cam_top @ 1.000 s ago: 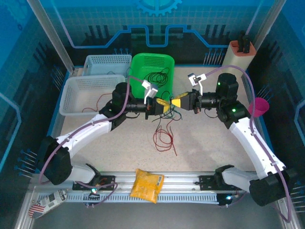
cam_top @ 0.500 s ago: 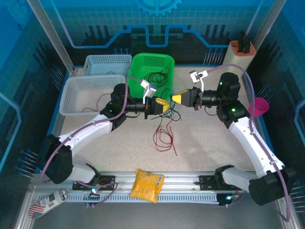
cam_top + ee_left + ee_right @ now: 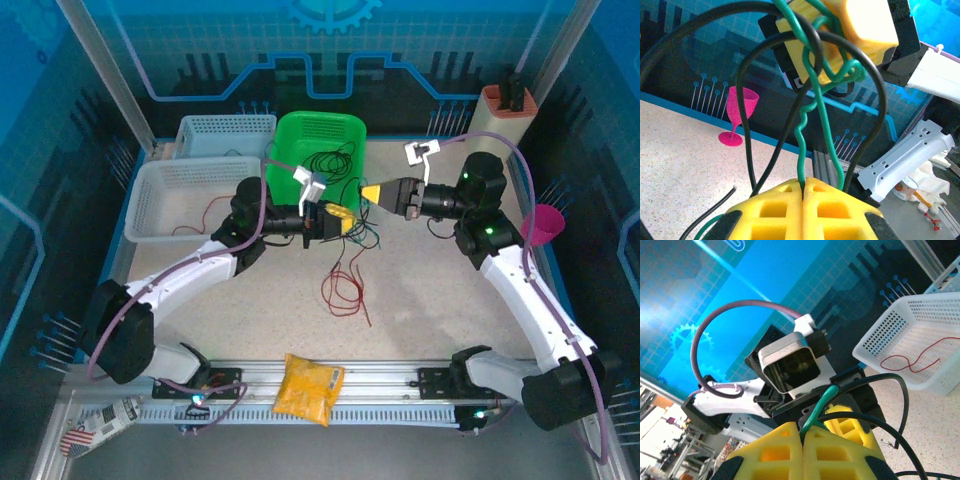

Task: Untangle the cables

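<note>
In the top external view, the left gripper and the right gripper are facing each other over the middle of the worktop, just near of the green basket. A green cable and a black cable are hanging knotted between and below them. A red cable is lying loose on the near side.

The left wrist view is showing what the overhead one cannot. The left gripper is pinched tight on the green cable, which is running up in kinks to the right gripper, with the black cable looping around it. A pink goblet is standing beyond.

In the right wrist view, the right gripper is likewise clamped on the green cable. A red strand is lying in the white basket.

Compared with a second ago, the right gripper has moved farther away and slightly right, widening the gap to the left gripper.
</note>
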`<move>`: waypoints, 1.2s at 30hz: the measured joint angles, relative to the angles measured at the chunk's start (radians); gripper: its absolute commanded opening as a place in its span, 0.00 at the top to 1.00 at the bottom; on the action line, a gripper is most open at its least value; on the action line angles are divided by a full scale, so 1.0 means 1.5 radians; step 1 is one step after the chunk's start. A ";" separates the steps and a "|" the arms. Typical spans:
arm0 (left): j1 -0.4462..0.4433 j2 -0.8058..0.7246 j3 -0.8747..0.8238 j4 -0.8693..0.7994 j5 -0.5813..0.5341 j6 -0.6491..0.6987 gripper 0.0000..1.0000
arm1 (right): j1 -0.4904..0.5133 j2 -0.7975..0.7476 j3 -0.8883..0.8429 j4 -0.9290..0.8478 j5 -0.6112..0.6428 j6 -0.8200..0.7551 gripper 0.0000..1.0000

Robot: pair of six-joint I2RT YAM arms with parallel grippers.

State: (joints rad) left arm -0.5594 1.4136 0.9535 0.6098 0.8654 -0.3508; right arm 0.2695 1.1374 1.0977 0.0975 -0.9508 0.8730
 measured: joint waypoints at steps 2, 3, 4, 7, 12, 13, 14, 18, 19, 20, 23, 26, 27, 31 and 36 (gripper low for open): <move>0.000 0.005 -0.003 0.009 -0.003 -0.009 1.00 | 0.001 -0.002 -0.002 -0.001 0.020 0.009 1.00; 0.000 0.008 -0.003 0.016 -0.004 -0.012 1.00 | 0.003 -0.005 -0.003 -0.006 0.035 0.013 1.00; 0.000 0.011 -0.005 0.022 -0.006 -0.018 1.00 | 0.004 -0.009 -0.004 -0.010 0.048 0.017 1.00; -0.001 0.019 -0.006 0.046 -0.009 -0.033 1.00 | 0.008 -0.024 -0.011 -0.020 0.090 0.030 1.00; -0.004 0.023 -0.009 0.060 -0.018 -0.047 1.00 | 0.028 -0.051 -0.016 -0.054 0.174 0.034 1.00; -0.005 0.023 -0.009 0.058 -0.021 -0.047 1.00 | 0.034 -0.057 -0.017 -0.061 0.195 0.034 1.00; -0.006 0.023 -0.009 0.056 -0.023 -0.047 1.00 | 0.039 -0.062 -0.018 -0.068 0.211 0.033 1.00; -0.016 0.023 -0.009 0.041 -0.035 -0.043 1.00 | 0.056 -0.081 -0.034 -0.078 0.280 0.035 1.00; -0.017 0.023 -0.009 0.036 -0.039 -0.044 1.00 | 0.057 -0.083 -0.037 -0.079 0.292 0.039 1.00; -0.018 0.023 -0.009 0.033 -0.042 -0.044 1.00 | 0.058 -0.084 -0.040 -0.079 0.303 0.043 1.00; -0.020 0.023 -0.009 0.025 -0.049 -0.044 1.00 | 0.061 -0.087 -0.048 -0.079 0.335 0.055 1.00; -0.023 0.023 -0.009 0.023 -0.060 -0.044 1.00 | 0.063 -0.092 -0.049 -0.081 0.366 0.065 1.00; -0.024 0.023 -0.009 0.023 -0.062 -0.044 1.00 | 0.066 -0.095 -0.049 -0.083 0.377 0.069 1.00; -0.030 0.023 -0.009 0.023 -0.068 -0.044 1.00 | 0.085 -0.111 -0.056 -0.089 0.426 0.082 1.00; -0.035 0.023 -0.009 0.019 -0.073 -0.044 1.00 | 0.096 -0.120 -0.069 -0.082 0.459 0.099 1.00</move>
State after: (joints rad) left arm -0.6121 1.4483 0.9405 0.6380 0.7551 -0.4168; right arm 0.4141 0.9577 0.9943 -0.0257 -0.2619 1.0210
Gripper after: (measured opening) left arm 0.063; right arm 0.052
